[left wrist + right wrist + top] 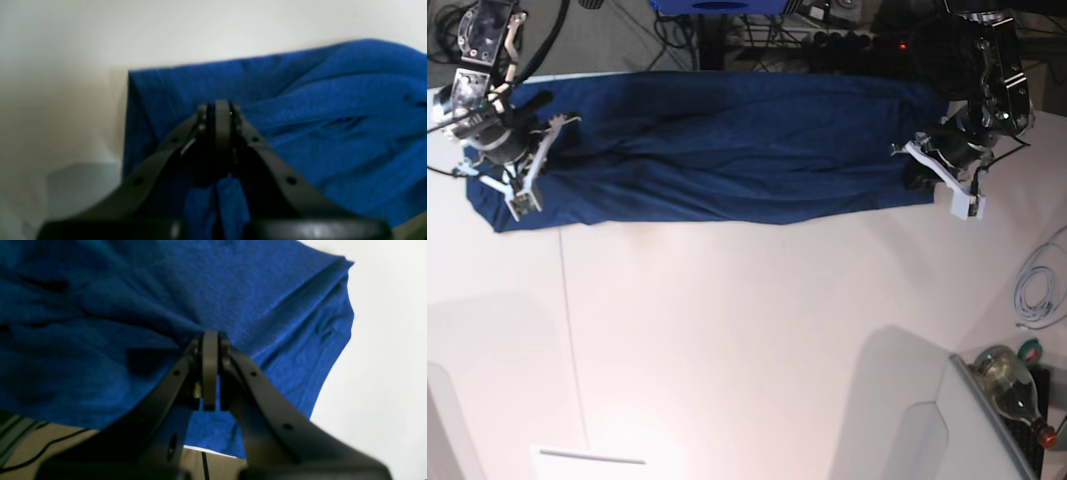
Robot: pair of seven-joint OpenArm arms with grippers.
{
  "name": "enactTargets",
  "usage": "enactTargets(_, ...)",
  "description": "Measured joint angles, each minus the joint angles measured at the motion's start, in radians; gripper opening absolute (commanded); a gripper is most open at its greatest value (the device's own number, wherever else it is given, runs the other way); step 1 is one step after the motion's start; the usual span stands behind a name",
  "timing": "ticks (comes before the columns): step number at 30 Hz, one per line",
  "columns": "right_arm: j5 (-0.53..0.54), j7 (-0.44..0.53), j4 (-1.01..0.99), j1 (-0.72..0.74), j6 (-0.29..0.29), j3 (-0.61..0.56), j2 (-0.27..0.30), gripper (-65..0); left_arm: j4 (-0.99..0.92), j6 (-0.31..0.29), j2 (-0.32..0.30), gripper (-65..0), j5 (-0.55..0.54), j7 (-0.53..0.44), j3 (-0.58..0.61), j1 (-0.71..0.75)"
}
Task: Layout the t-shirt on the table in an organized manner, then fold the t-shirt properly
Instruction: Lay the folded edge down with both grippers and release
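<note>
The dark blue t-shirt (727, 150) lies stretched out as a long band across the far part of the white table (747, 330), rumpled along its length. At the band's right end my left gripper (915, 168) is shut on the cloth. The left wrist view shows that gripper (218, 106) closed with a tuft of the t-shirt (333, 116) bunched between its fingers. My right gripper (535, 160) is shut on the band's left end. In the right wrist view its fingertips (209, 336) pinch a fold of the t-shirt (233, 283), which fans out ahead over the table (383, 340).
A thin dark seam (572, 330) runs down the table's left part. Off the right edge lie a white cable (1037, 290) and a bottle (1012, 385). A white panel (907, 430) stands at the near right. Cables and equipment crowd the space behind the table.
</note>
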Motion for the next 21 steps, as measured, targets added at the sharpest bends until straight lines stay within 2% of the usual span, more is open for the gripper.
enactTargets(6, 0.002, 0.006, 0.058, -0.016, -0.002, 0.000, -0.006, -65.0, -0.001, 0.000, -0.011, -65.0, -0.003, 0.000, 0.000, -0.019)
enactTargets(12, 0.005, -0.046, 0.097, -0.027, -0.002, 0.000, -0.007, -65.0, -0.002, 0.004, -0.018, -65.0, -0.003, -0.003, -0.001, -0.031)
enactTargets(21, 0.006, -0.053, 0.052, -0.029, -0.001, 0.000, -0.007, -65.0, -0.002, 0.003, -0.044, -65.0, -0.003, -0.003, 0.000, -0.032)
